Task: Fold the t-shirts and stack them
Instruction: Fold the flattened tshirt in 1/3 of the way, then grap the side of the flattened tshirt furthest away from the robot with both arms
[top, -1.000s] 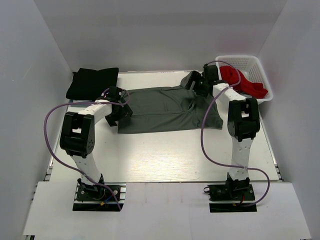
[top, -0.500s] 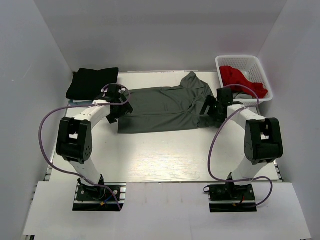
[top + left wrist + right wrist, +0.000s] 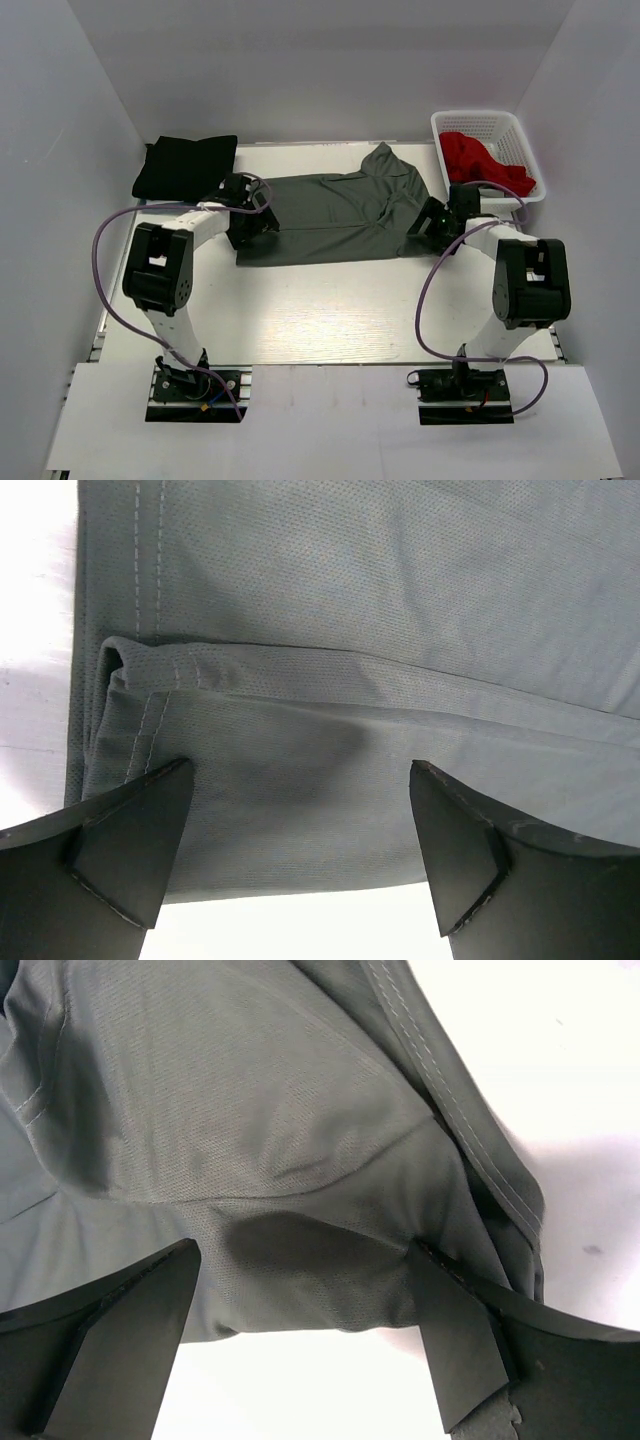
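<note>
Left gripper (image 3: 254,222) shifted rightward, spread over edge of dark grey t-shirt (image 3: 330,212)

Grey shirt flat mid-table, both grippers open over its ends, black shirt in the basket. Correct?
Not quite. The top external view shows the red t-shirt in the white mesh basket; the black t-shirt lies folded at the far left of the table. The rest holds.

Bright even light; table (image 3: 330,310) glares white; soft shadows.
</note>
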Robot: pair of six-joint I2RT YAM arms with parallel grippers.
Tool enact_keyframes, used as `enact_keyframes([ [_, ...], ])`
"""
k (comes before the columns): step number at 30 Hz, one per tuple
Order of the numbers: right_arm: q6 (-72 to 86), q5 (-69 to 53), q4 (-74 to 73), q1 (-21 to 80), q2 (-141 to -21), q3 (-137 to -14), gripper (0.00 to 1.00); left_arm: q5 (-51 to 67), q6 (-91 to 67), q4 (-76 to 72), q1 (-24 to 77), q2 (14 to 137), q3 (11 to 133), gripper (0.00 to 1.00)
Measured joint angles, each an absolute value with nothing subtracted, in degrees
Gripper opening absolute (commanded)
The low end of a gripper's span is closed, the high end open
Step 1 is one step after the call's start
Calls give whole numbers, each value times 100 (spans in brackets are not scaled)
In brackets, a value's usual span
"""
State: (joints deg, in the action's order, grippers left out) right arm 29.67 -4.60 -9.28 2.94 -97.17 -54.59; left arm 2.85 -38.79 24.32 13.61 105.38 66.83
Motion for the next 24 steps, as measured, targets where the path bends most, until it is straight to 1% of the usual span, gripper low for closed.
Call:
enact_keyframes([
  [3, 3033, -471, -923, 220, -9504, -5225, 91, 213, -3900, 2383, 1367, 10440, 6563, 100],
  [6, 3138, -493, -1020, 187, -8991, -4698, 91, 40, -3927, 2344, 1389, 10108, 6143, 100],
  [13, 3284, -617, -1715, 215, -7356, -3406, 91, -14, -4104, 2362, 1409, 8805, 4724, 100],
  [18, 3197, -742, -2397, 285, -6250, -2893, 91, 23, -4263, 2788, 1420, 7861, 3986, 100],
  [21, 2967, -746, -2652, 370, -5540, -2858, 91, -23, -4303, 3138, 1422, 7454, 3913, 100],
  [24, 2805, -670, -2665, 421, -5242, -3194, 91, -222, -4333, 3330, 1393, 7365, 4281, 100],
])
